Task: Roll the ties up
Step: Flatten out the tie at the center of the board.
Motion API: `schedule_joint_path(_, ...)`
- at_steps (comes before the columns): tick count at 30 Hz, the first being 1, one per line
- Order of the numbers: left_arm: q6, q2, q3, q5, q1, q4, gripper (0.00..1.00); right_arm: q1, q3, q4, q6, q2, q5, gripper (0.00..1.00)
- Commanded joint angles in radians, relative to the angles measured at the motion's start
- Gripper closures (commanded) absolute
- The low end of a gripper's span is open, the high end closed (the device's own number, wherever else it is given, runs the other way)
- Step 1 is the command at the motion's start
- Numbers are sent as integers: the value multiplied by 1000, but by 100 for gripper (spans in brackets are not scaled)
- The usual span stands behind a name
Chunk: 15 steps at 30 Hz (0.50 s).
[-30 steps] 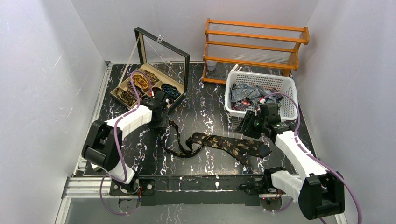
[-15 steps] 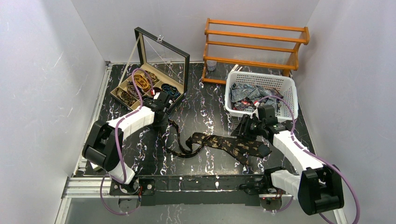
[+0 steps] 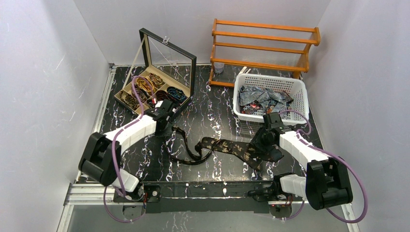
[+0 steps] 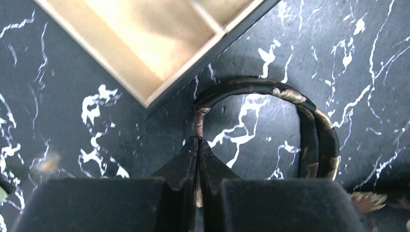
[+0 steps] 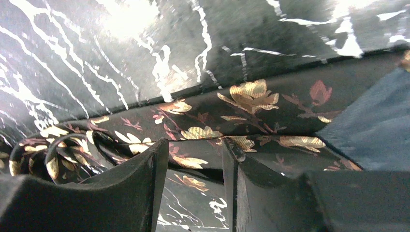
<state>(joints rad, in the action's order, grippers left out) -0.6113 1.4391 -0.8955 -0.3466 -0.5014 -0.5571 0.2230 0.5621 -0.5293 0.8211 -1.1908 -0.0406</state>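
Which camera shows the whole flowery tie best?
The top camera: it shows nearly the whole tie on the table. The left wrist camera shows only its thin end, looped, pinched by the left hand. The right wrist camera shows only its wide flowery part.

One loose tie (image 3: 232, 147) lies mid-table. One glass-lidded box (image 3: 170, 62) at the far-left corner holds at least four coiled ties (image 3: 144, 83). One white basket (image 3: 270, 79) and one wooden rack (image 3: 261, 65) stand near the far edge. Two robot arms (image 3: 133, 128).

The tie (image 5: 251, 104) is smooth woven cloth with shiny gold flowers. Table (image 3: 212, 113): glossy black marbling. Basket (image 3: 269, 78): white plastic. Rack (image 3: 261, 47): varnished wood.
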Motion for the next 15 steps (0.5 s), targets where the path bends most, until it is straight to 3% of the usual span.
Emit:
schedule_joint_path(1,-110,-126,66,-14,-6,-130,100,-69,-7,-93,33,6,162,49)
schedule_joint_path(10,-241,-227,164,-45,-8,-240,100,-92,20,-159,90,122,289,48)
schedule_joint_path(15,-321,-243,114,-139,-9,-364,100,-91,107,-130,-61,149,227,47)
